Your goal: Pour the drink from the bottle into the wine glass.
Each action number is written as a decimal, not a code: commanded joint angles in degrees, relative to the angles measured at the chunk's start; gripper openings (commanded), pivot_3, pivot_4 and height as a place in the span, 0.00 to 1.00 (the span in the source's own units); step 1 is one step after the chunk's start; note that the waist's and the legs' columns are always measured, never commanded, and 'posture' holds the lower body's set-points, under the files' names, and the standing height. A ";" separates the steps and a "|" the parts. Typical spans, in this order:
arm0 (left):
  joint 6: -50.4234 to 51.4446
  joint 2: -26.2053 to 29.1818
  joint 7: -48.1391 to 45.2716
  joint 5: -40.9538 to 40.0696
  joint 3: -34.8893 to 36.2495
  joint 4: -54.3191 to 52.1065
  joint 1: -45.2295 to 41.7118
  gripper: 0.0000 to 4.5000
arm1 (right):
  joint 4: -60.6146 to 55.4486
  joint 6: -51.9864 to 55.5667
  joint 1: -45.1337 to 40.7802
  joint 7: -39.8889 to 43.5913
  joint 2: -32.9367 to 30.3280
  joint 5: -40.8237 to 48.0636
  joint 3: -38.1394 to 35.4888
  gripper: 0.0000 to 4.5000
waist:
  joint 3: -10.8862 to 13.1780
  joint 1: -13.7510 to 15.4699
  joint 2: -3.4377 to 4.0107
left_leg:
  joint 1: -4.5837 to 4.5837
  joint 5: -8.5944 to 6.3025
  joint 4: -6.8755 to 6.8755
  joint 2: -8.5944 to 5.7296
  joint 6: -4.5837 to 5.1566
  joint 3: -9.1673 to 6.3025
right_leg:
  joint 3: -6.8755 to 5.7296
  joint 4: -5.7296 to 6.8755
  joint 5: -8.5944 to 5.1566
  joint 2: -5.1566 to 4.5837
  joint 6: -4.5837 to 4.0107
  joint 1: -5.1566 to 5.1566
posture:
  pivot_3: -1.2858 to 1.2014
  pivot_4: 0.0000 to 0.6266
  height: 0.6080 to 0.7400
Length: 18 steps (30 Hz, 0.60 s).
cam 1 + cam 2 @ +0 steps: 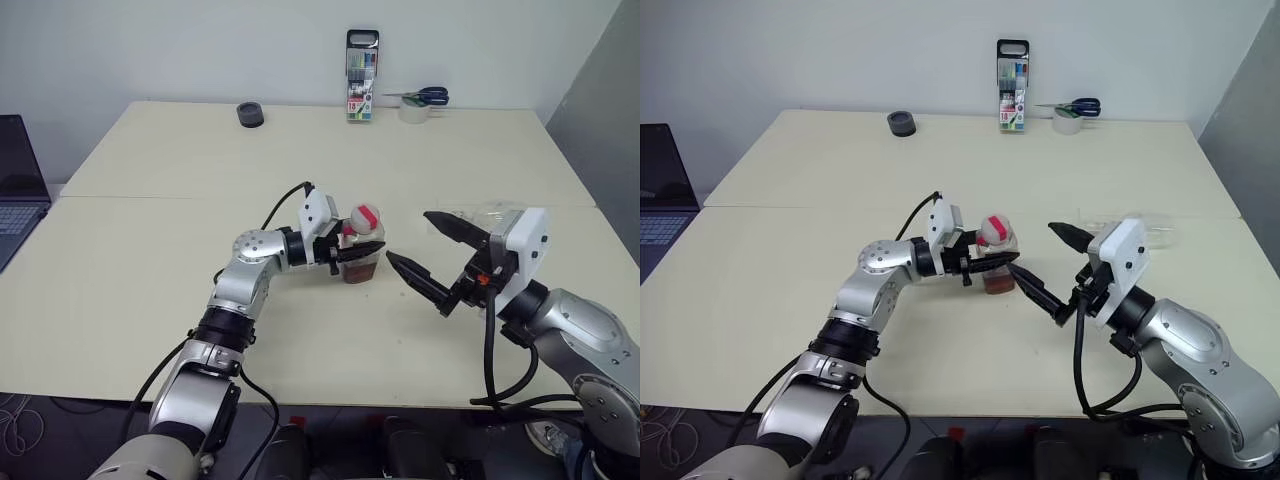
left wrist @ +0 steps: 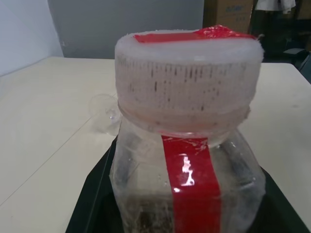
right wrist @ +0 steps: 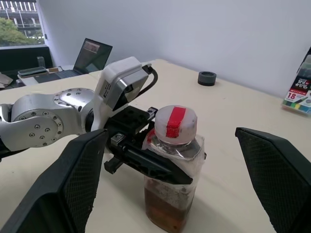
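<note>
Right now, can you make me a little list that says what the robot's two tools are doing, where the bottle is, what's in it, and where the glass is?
left tool: shut on the bottle, gripping it below the cap
right tool: open, fingers spread wide, facing the bottle, not touching it
bottle: upright a little above the table, cap still on
drink: reddish-brown, fills only the lower part
wine glass: clear, seen behind the bottle in the left wrist view; I cannot tell whether it stands or lies
pouring: not yet started
</note>
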 commanded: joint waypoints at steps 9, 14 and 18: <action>-2.76 -2.41 -5.19 -0.96 0.25 2.38 -3.99 0.39 | -2.74 2.39 -4.78 -8.27 3.00 -0.55 2.31 1.00 | 0.00 -0.08 0.00 | -0.01 0.00 0.00 0.00 0.00 -0.01 | -0.01 0.01 0.00 0.00 0.00 -0.01 | 0.52 0.24 1.00; -1.15 -3.44 -10.07 -2.59 -0.15 2.97 -4.62 0.39 | -1.16 7.08 -9.35 -11.76 5.16 0.85 4.15 1.00 | 0.00 -0.12 0.01 | -0.02 0.00 0.00 0.00 0.00 -0.02 | -0.01 0.02 0.00 0.00 -0.01 -0.03 | 0.52 0.24 1.00; -1.46 -4.09 -11.76 -2.22 -0.18 3.62 -5.04 0.39 | -0.30 9.52 -11.09 -11.21 5.29 1.36 5.31 1.00 | 0.00 -0.13 0.01 | -0.05 0.00 0.00 0.00 0.00 -0.02 | 0.00 0.02 0.00 0.00 -0.01 -0.04 | 0.52 0.24 1.00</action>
